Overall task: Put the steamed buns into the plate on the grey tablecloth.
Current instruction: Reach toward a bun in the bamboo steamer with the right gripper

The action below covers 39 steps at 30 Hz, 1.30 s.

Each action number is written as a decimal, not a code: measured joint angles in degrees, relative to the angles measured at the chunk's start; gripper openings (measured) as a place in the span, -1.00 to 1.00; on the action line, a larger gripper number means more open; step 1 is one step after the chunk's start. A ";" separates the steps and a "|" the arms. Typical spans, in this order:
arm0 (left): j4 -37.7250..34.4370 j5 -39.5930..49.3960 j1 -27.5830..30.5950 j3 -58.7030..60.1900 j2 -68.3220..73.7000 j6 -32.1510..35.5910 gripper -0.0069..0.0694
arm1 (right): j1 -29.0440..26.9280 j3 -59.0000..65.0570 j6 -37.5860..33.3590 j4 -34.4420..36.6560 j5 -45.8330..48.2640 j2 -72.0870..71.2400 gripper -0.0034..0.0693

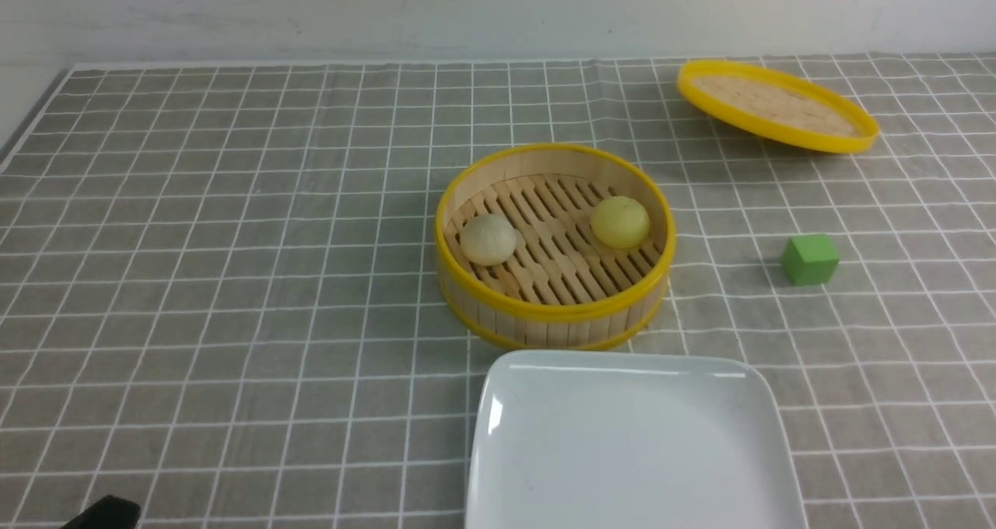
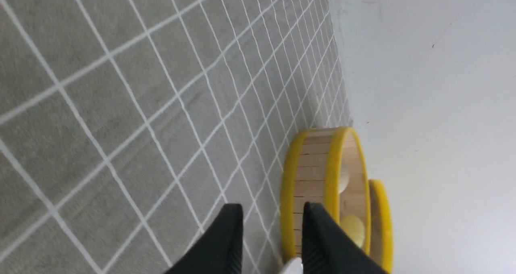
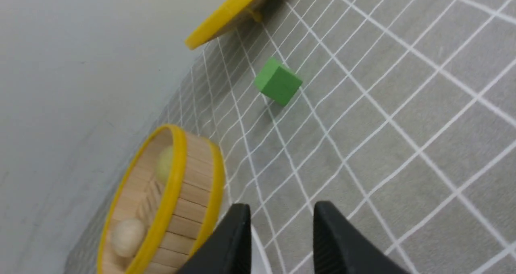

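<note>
- Steamed buns (image 1: 488, 239), two small domes, sit apart inside a round yellow-rimmed bamboo steamer basket (image 1: 552, 307) at mid-cloth: pale off-white bun (image 1: 490, 241) on its left, yellow bun (image 1: 620, 222) on its right.
- Large glossy white square plate (image 1: 622, 360) lies just near of the basket, on the grey white-gridded tablecloth (image 1: 233, 241).
- Left gripper (image 2: 272, 209) and right gripper (image 3: 282, 207) each show black fingers spread, pinching nothing.

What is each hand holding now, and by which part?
Nothing is held. The left hand and the right hand are both open and empty.
</note>
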 joint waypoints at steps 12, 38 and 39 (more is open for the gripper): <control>-3.75 1.72 0.00 -10.37 0.14 14.08 -0.42 | 0.00 -12.93 -8.94 -1.85 -5.64 3.58 -0.56; 10.40 37.08 0.00 -39.96 51.60 38.61 -0.79 | 6.54 -55.41 -67.58 35.89 42.97 76.23 -0.75; 10.40 36.99 0.00 -39.96 51.62 38.61 -0.78 | 9.21 -58.99 -66.78 34.90 42.88 78.93 -0.70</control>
